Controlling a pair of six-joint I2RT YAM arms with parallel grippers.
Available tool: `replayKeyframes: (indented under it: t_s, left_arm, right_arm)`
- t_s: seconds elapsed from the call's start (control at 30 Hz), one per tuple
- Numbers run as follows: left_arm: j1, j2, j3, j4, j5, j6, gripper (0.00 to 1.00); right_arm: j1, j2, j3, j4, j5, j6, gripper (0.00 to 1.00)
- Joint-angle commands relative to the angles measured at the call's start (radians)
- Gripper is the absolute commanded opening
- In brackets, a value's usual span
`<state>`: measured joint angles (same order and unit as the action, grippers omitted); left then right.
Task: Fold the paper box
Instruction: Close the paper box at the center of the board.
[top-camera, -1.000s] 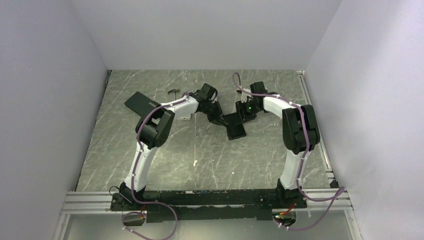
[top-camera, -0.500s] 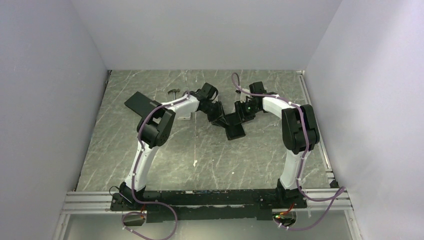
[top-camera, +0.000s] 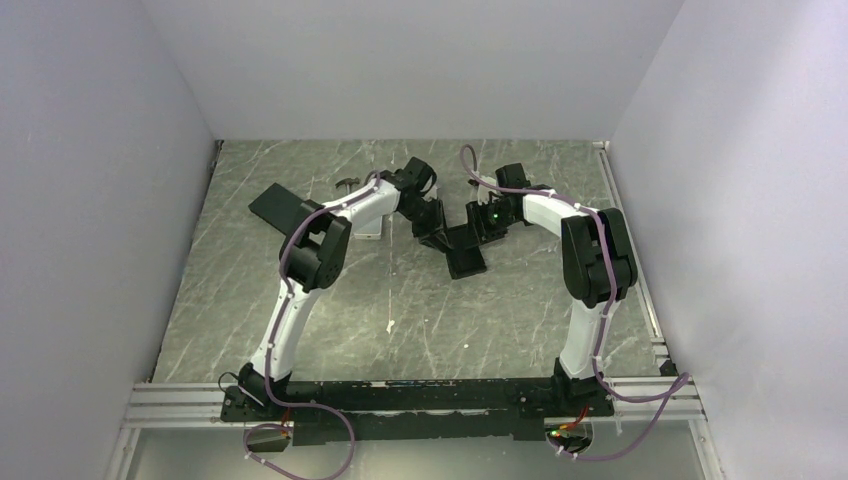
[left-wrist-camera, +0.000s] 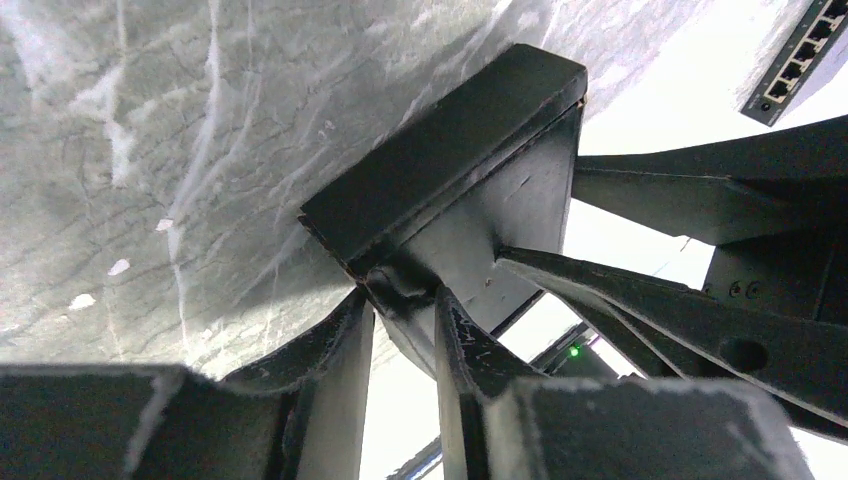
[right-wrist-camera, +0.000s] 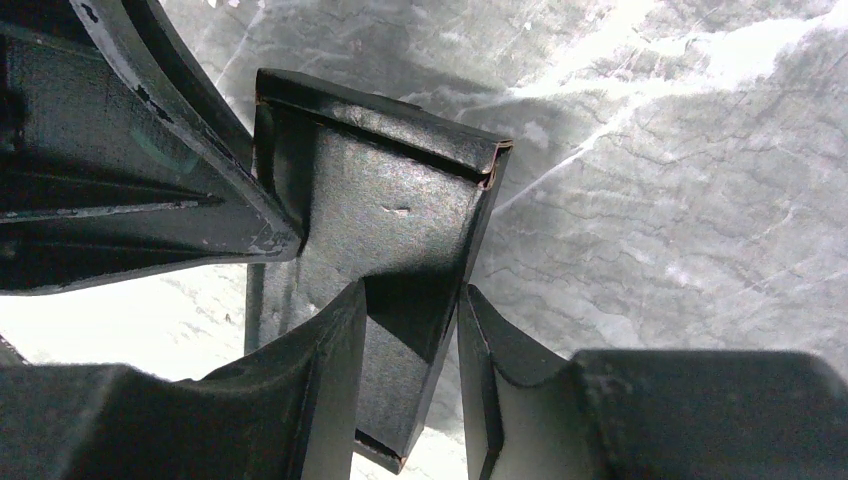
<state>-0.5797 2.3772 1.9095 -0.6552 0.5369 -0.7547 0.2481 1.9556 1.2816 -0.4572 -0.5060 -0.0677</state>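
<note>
Narrowly parted, the left gripper (left-wrist-camera: 402, 300) straddles a crumpled corner of the paper box (left-wrist-camera: 450, 170). Its two fingers stand close on either side of the black card, and whether they pinch it or merely bracket it cannot be told. In the right wrist view, the right gripper (right-wrist-camera: 412, 295) is closed across a folded panel of the same box, and the card fills the gap between its fingers.

From above, the box (top-camera: 466, 255) sits just right of centre frame, caught between the two wrists over the marbled table (top-camera: 400, 330). Its walls look partly raised. A plain black slab (top-camera: 280, 208) lies well apart at upper left.

The likeliest trouble is at the left corner. If that grip is loose, the right arm alone appears to steady the box, and any pull could swing it round or let a raised wall spring flat. Squeezing the creased corner harder may crush the tab. The two grippers also work very near each other and could knock together.
</note>
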Motion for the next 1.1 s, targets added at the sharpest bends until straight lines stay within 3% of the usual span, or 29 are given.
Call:
replayKeyframes:
  t_s: [0.0,0.1,0.17,0.37,0.47,0.57,0.67,1.07]
  left_arm:
    - [0.021,0.055,0.097,-0.03,-0.09,0.091,0.3]
    - [0.025,0.076,0.13,-0.068,-0.117,0.118,0.25]
    - [0.031,0.087,0.126,-0.055,-0.099,0.12,0.01]
    - [0.031,0.047,0.037,0.031,-0.067,0.086,0.0]
    - [0.031,-0.007,-0.028,0.094,-0.044,0.065,0.25]
    - [0.031,-0.044,-0.063,0.13,-0.019,0.051,0.39]
    - [0.031,-0.056,-0.072,0.127,0.022,0.048,0.43]
    - [-0.005,-0.101,-0.209,0.263,0.118,-0.042,0.42]
  right_arm:
    - [0.037,0.045,-0.021,-0.04,-0.011,-0.02,0.31]
    - [0.038,0.048,-0.021,-0.041,-0.012,-0.021,0.31]
    - [0.039,0.048,-0.019,-0.042,-0.011,-0.023,0.31]
    - [0.044,0.041,-0.019,-0.042,-0.023,-0.026,0.31]
    - [0.045,0.035,-0.019,-0.041,-0.025,-0.027,0.33]
    - [0.045,0.031,-0.019,-0.041,-0.023,-0.027,0.33]
    - [0.045,0.031,-0.018,-0.041,-0.021,-0.027,0.34]
    - [0.045,0.028,-0.018,-0.04,-0.015,-0.026,0.34]
